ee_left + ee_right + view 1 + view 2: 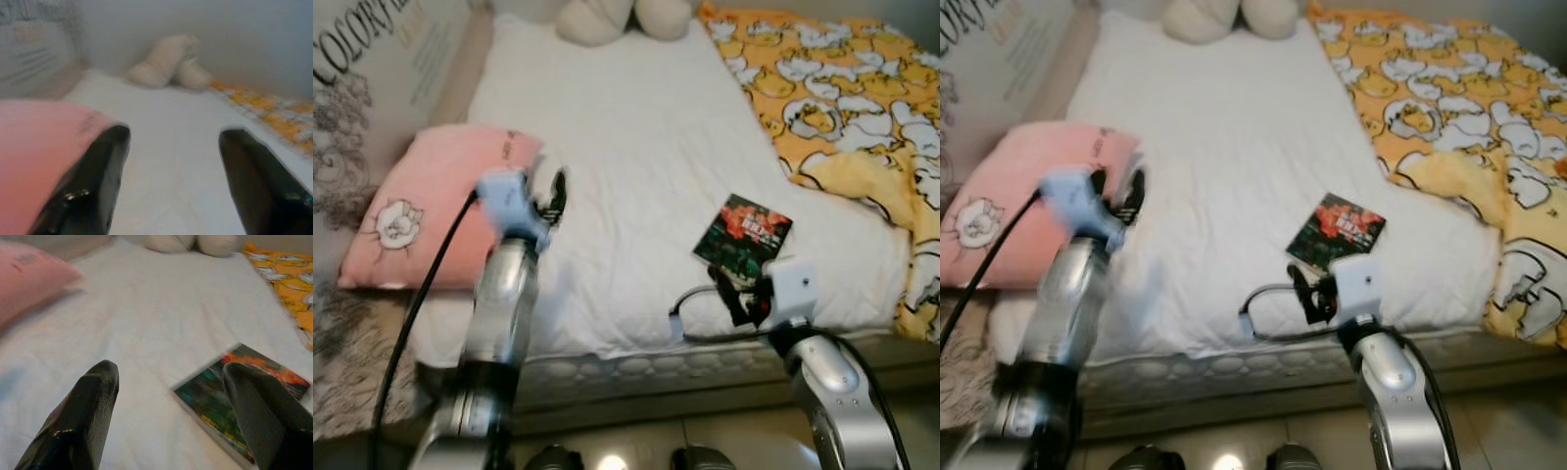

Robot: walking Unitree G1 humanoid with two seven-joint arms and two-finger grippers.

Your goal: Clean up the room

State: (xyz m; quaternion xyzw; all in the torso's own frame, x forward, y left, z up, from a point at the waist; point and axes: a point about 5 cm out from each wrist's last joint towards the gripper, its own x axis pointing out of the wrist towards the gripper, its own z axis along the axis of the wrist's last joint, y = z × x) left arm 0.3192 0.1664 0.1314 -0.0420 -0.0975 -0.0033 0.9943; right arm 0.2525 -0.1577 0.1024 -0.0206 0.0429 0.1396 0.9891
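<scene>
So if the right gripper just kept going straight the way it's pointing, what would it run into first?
Most likely something at the bed's far side, not the book: the open right gripper points low across the white bed, and one finger only appears to overlap the book's near corner. Depth is unclear; it may skim the sheet first.

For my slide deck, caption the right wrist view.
Open right gripper hovers above the white bed, one finger over a colourful book.

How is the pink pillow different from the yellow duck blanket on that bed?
The pink pillow is plain pink with one small cartoon print; the yellow duck blanket is covered in white ducks. The pillow lies plump at the bed's left edge; the blanket is rumpled along the right side. Both rest on the white sheet.
</scene>
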